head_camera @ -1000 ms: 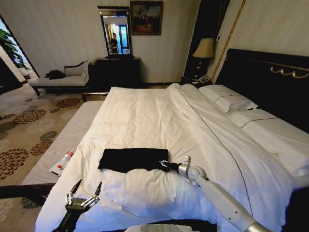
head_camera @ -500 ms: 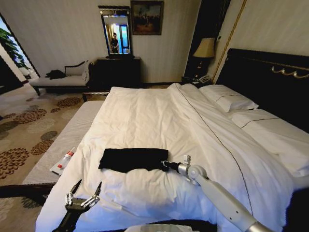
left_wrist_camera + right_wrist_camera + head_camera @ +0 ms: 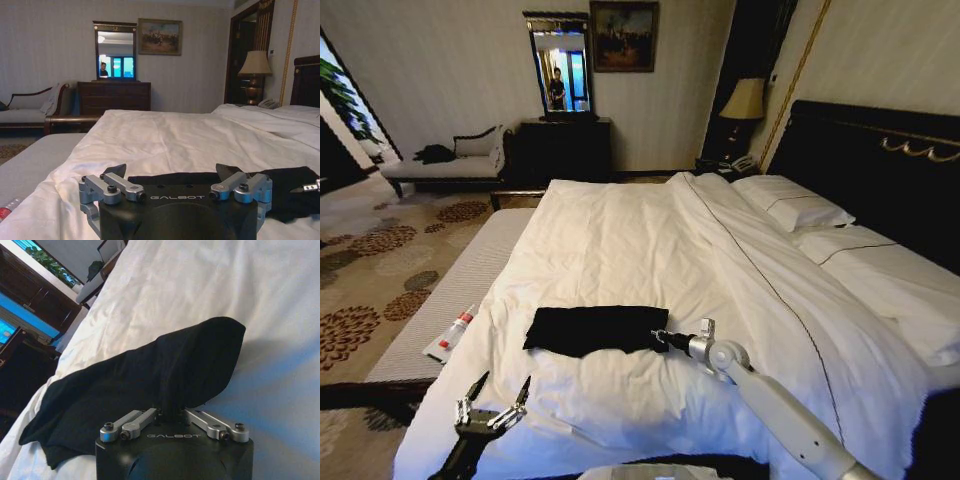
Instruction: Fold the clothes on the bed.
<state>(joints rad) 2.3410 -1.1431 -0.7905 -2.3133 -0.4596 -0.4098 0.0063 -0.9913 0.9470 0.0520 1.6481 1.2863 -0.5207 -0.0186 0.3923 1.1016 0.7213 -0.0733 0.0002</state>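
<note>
One black T-shirt [image 3: 595, 329] lies folded into a long band on the bed [image 3: 620, 240], near its foot end. The right tool [image 3: 660, 339] is clenched on the shirt's edge nearest the pillows [image 3: 790, 205]. The left tool [image 3: 492, 402] hangs released over the near left corner of the bed, apart from the shirt. The shirt's lettering is hidden in the folds.
</note>
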